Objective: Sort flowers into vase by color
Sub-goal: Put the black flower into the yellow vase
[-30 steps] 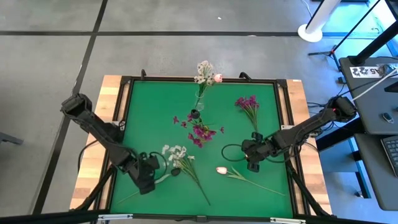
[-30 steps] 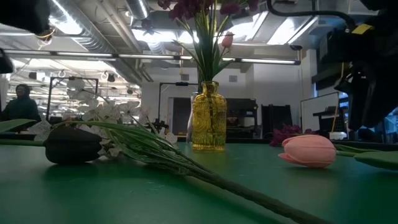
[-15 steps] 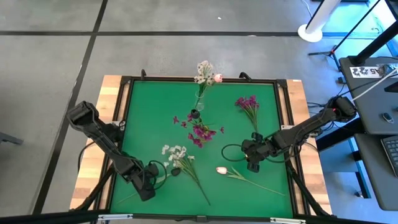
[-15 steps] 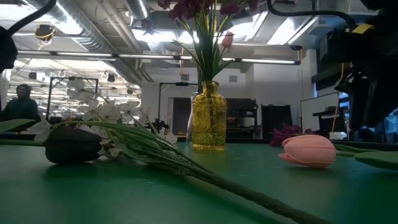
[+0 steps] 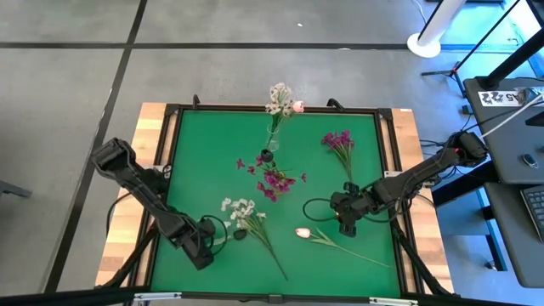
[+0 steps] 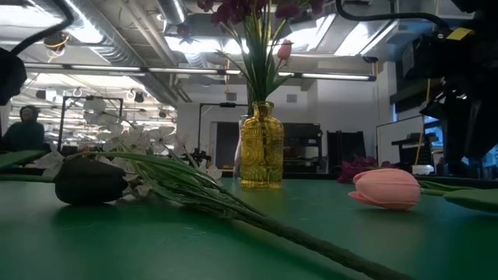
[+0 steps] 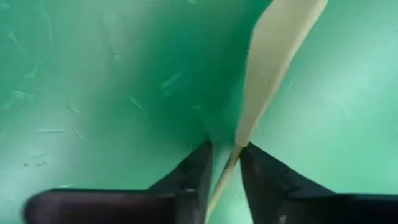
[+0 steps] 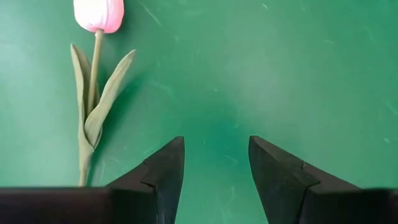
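Left gripper point(image 5: 204, 253): sitting low at the near left of the green table point(image 5: 204, 136); the wrist view is showing its jaws narrowed onto a pale green leaf point(image 7: 273, 68), the thin stalk end running between the two fingers point(image 7: 193, 180).
White flower point(image 5: 240, 211): lying on the mat just beside the left gripper, its long stem slanting toward the near edge — the high view is not showing whether the pinched leaf belongs to it.
Right gripper point(image 5: 347, 223): hovering at the near right of the mat, jaws standing apart with nothing between them; its wrist view is showing only bare green between the fingers point(image 8: 163, 174).
Pink tulip point(image 5: 303, 232): lying flat near the right gripper, apart from it; the right wrist view is giving its bud point(image 8: 98, 14), stem and two leaves, while the low view is showing the bud point(image 6: 387, 189) and some leaf resting on the mat.
Vase point(image 6: 261, 146): the low view is showing a yellow glass bottle standing upright mid-table; from above it is hidden under its flowers.
Flowers in the vase: magenta clusters point(image 6: 249, 9) are rising from it in the low view.
Magenta bunch point(image 5: 274, 180): standing in the vase; a second one point(image 5: 338, 141) is lying toward the far right.
Far edge: a white spray with a pink bud point(image 5: 280, 99) — what is holding it, I cannot tell.
Room: a person point(image 6: 26, 131) is standing far off behind the table, seen in the low view only.
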You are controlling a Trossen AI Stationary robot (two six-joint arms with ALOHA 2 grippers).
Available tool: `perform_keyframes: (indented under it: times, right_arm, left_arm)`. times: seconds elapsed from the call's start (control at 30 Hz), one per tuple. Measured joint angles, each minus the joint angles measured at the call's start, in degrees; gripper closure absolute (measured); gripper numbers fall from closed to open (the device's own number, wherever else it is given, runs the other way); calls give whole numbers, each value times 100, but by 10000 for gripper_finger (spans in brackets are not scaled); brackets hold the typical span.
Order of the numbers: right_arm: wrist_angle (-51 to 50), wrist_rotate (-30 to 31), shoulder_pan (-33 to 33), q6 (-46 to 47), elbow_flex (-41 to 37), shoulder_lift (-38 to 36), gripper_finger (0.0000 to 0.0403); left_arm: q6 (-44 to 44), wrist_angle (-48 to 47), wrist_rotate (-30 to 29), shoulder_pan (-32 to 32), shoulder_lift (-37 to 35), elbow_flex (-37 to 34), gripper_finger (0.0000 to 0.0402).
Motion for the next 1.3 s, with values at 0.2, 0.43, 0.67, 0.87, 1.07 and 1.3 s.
perform_keyframes:
  times: [0.2, 0.43, 0.67, 0.87, 1.07, 1.3]
  right_arm:
    - [0, -24, 0, -107, 0, -5, 224]
    - [0, -36, 0, -253, 109, -22, 224]
    - [-2, -33, 0, -389, 228, -22, 224]
    - [25, -31, 0, -471, 260, -22, 224]
    - [393, 124, 0, -748, 260, -57, 224]
    - [1220, 170, 2, -1313, 262, -550, 224]
  left_arm:
    - [53, -62, 82, 146, 0, 71, 393]
    - [601, -1035, -85, 191, -2, 1106, 398]
    - [888, -2324, -295, 79, -4, 2352, 400]
    - [1621, -2588, -1833, -121, -7, 3314, 401]
    - [3077, -2344, -4994, -467, -11, 3844, 401]
    - [4571, -1168, -6096, -129, -26, 3847, 401]
